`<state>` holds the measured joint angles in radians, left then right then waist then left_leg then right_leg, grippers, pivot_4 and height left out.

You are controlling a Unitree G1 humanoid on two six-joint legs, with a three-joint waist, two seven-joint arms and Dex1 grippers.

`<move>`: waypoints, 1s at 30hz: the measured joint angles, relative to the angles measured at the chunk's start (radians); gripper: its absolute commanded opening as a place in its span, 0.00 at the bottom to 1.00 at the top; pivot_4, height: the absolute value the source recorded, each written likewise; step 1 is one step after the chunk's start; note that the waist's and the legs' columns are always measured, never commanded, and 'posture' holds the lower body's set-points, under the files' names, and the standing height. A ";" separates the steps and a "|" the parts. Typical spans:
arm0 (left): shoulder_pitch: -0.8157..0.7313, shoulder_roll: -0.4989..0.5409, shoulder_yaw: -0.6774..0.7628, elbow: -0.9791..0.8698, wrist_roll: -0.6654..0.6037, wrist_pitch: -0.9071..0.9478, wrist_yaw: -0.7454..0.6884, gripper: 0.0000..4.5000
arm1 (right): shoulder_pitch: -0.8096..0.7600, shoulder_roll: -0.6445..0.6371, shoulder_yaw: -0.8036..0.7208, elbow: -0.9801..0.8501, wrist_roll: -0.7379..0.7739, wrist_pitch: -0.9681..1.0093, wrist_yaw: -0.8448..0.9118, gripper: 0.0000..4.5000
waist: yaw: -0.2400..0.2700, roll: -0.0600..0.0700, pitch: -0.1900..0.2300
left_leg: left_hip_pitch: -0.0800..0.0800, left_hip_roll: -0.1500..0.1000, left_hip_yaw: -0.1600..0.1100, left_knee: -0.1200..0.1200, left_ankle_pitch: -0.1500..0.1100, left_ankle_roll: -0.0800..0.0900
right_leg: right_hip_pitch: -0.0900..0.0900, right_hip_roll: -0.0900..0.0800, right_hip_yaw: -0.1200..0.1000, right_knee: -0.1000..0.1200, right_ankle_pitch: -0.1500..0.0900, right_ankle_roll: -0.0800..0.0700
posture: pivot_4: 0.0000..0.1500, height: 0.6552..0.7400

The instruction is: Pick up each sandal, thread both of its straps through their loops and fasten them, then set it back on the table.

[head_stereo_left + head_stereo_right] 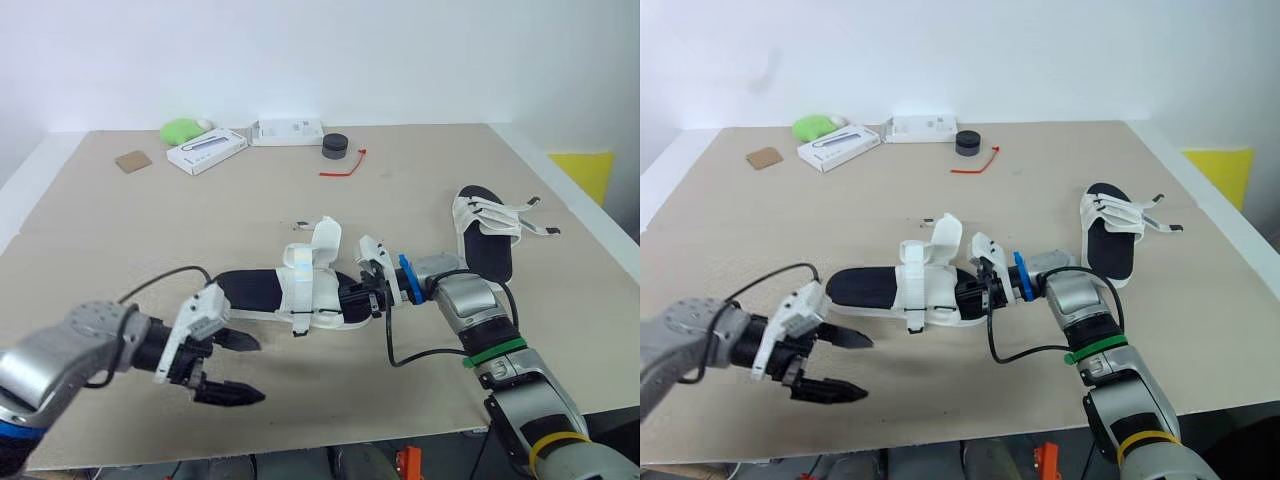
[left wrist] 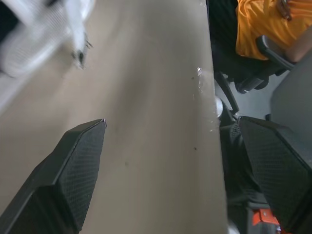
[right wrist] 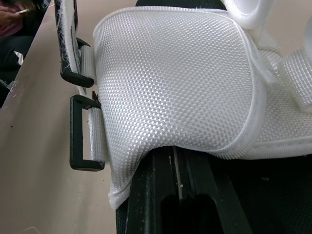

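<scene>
Left gripper (image 1: 259,370) up front, black fingers spread wide and empty, just short of the black-soled sandal with white woven straps (image 1: 300,292) lying on the beige table (image 1: 150,230). Right gripper (image 1: 372,296) sits against the sandal's other end; clamped or not, I can't tell. The danger: if the sole slides, that loose upright strap (image 1: 324,240) flops aside and misses the narrow black plastic loop (image 3: 80,131).

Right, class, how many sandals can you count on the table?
2. The middle sandal lies at the right claw; the far sandal lies nearer the right edge of the table. None seems hidden.
</scene>
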<state>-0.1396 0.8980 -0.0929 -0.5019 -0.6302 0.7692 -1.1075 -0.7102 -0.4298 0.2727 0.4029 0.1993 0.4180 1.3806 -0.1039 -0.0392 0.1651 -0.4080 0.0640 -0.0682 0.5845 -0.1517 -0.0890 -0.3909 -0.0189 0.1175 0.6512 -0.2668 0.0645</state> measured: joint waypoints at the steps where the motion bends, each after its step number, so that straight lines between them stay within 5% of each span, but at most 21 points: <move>1: 0.006 -0.024 -0.021 0.004 0.035 -0.029 0.026 0.99 | 0.002 0.000 0.000 -0.005 0.000 0.000 -0.002 0.00 | 0.000 0.000 0.000 | 0.000 0.000 0.000 0.000 0.000 0.000 | 0.000 0.000 0.000 0.000 0.000 0.000 | 1.00 1.00; 11: -0.025 -0.173 -0.064 0.091 0.160 -0.142 0.146 0.99 | 0.020 -0.009 -0.001 -0.047 0.002 0.015 -0.007 0.00 | 0.001 0.000 0.000 | -0.001 0.000 0.000 -0.001 -0.001 -0.002 | 0.002 0.001 0.001 0.000 0.000 0.000 | 1.00 1.00; 28: -0.161 -0.258 -0.085 0.175 -0.058 0.115 0.096 0.99 | 0.031 -0.007 -0.008 -0.060 0.002 0.024 -0.022 0.00 | 0.002 -0.001 0.000 | -0.001 0.000 0.000 0.000 -0.001 -0.002 | 0.004 0.002 0.001 0.000 0.000 0.001 | 1.00 1.00; 30: -0.169 -0.266 -0.090 0.187 -0.058 0.128 0.099 0.84 | 0.031 -0.007 -0.008 -0.063 0.002 0.025 -0.023 0.00 | 0.002 -0.001 0.000 | -0.001 0.000 0.000 0.000 -0.001 -0.002 | 0.004 0.002 0.001 0.000 0.000 0.001 | 1.00 1.00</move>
<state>-0.3089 0.6323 -0.1828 -0.3146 -0.6879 0.8976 -1.0089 -0.6788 -0.4368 0.2647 0.3403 0.2018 0.4428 1.3575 -0.1022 -0.0397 0.1646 -0.4090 0.0642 -0.0681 0.5849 -0.1531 -0.0911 -0.3872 -0.0171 0.1181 0.6514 -0.2669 0.0658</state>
